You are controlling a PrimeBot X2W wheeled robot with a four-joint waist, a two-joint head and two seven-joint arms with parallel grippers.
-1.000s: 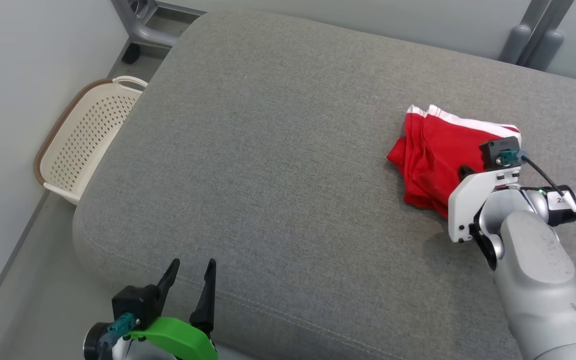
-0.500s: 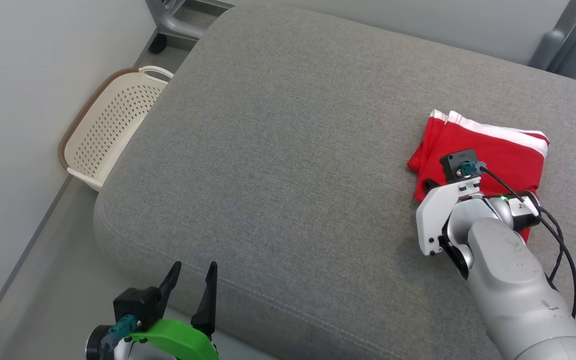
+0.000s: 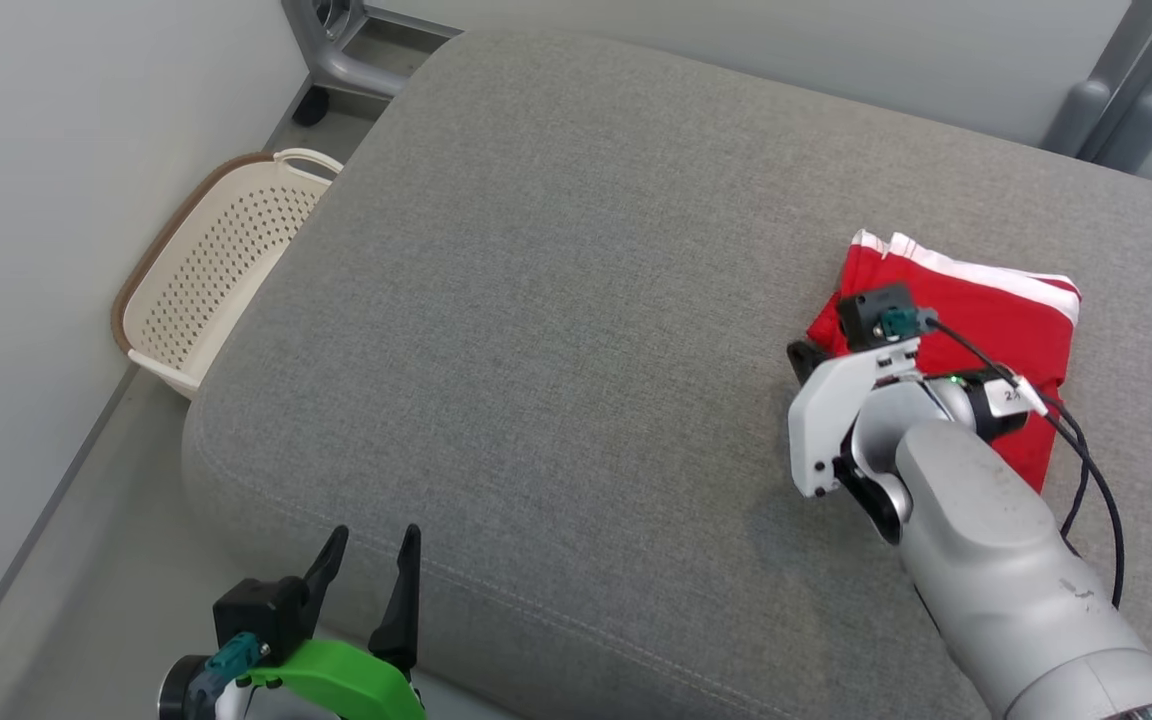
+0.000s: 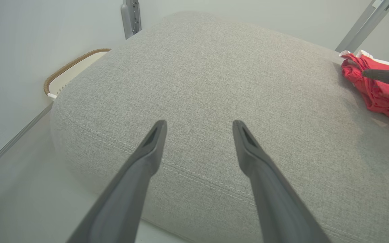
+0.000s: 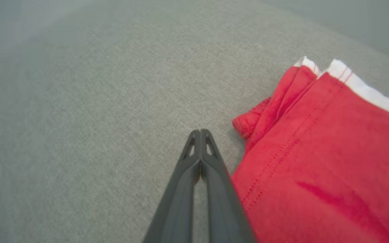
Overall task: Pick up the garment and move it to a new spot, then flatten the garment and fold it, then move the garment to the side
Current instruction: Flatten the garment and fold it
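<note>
1. Cushion (image 3: 556, 300): grey woven upholstery with rounded corners. It carries the work.

2. Basket (image 3: 216, 260): cream, perforated, brown rim. It stands on the floor against the cushion's left edge and plays no part here.

3. Garment (image 3: 996, 310): red cloth with a white band along its far edge. It lies in a folded stack near the cushion's right edge, toward the far side. A small rolled hem pokes out at its left edge.

4. My right gripper (image 5: 200, 133): fingers pressed together, nothing between them. The tips sit low over bare cushion just beside the garment's left edge. I cannot tell whether they touch the fabric.

5. My left gripper (image 3: 372, 540): fingers spread wide and empty, at the cushion's near edge, well apart from the garment.

Handling note: the folding looks done, so I judge the step in hand to be shifting the stack aside.
- To nudge it, I should set the joined fingers flat against the thick folded edge.
- I should keep them low and push evenly, so the top layer does not ride up or the rolled hem drag the fold open.
- Should I lift it instead, I should pinch through all layers.
</note>
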